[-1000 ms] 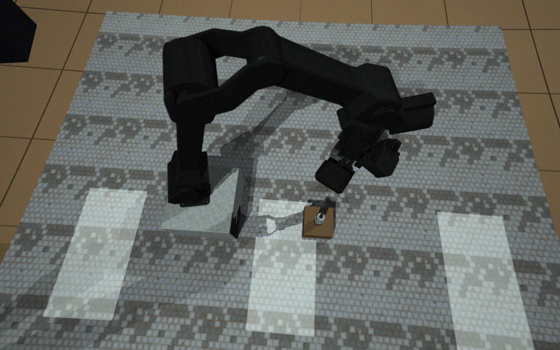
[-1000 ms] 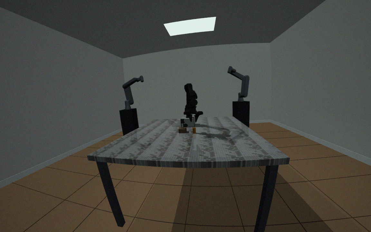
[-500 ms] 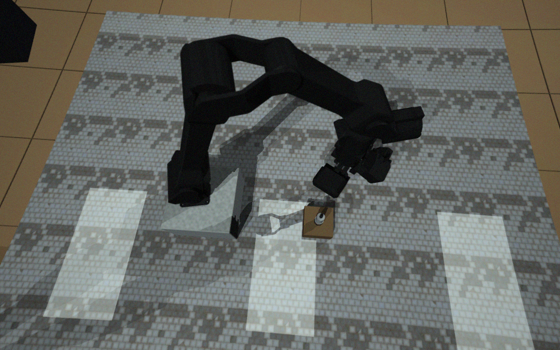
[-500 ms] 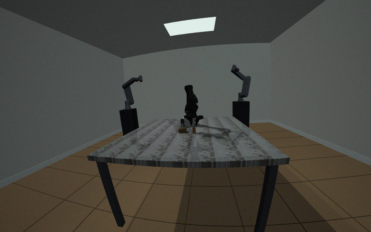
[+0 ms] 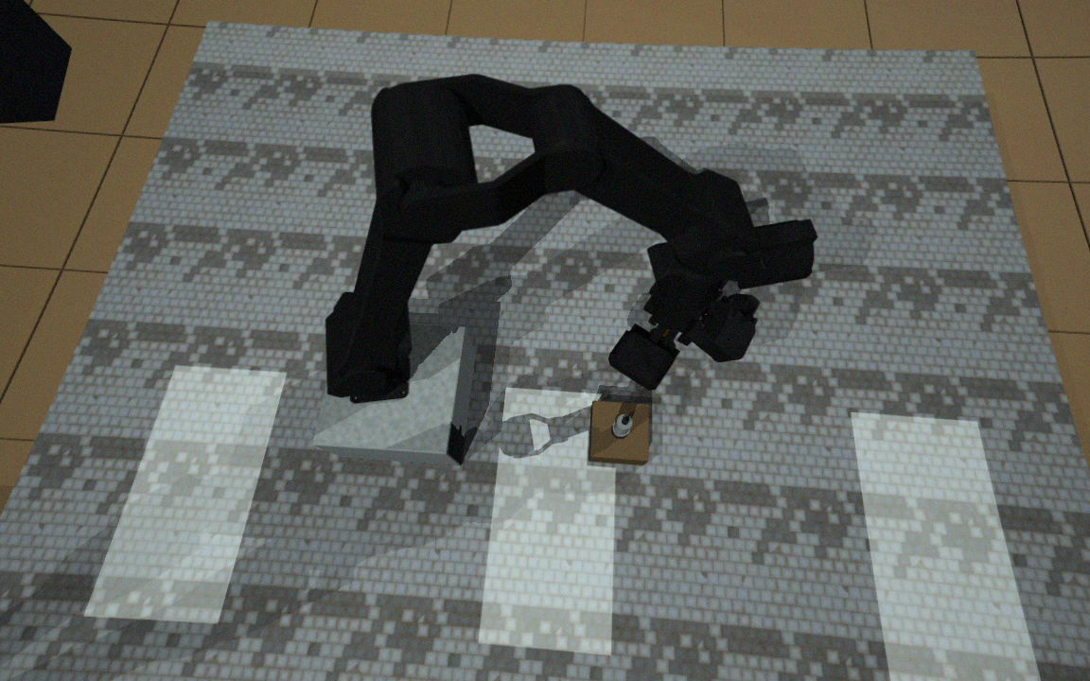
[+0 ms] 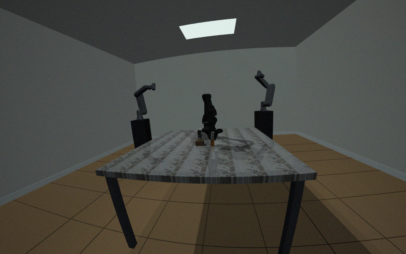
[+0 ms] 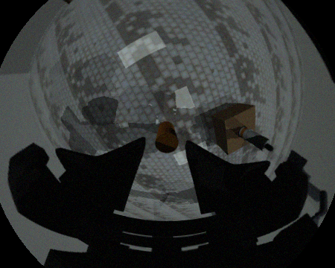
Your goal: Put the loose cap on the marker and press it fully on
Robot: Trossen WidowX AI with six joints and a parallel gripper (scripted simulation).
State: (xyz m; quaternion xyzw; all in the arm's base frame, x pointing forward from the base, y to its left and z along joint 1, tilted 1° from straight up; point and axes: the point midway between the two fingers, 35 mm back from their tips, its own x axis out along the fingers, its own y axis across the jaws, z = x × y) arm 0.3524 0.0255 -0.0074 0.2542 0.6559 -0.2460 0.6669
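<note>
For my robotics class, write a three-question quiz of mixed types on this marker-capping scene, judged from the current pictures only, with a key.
1. True or false: the orange cap is already seated on the marker.
2. Multiple choice: in the wrist view, the cap appears (A) clamped between the fingers, (B) on the table ahead of the gap between the fingers, (C) inside the holder block.
3. Fill in: the tool is ____ and holds nothing.

Key
1. False: the marker stands uncapped in the block, with the cap apart on the table.
2. B
3. open
</note>
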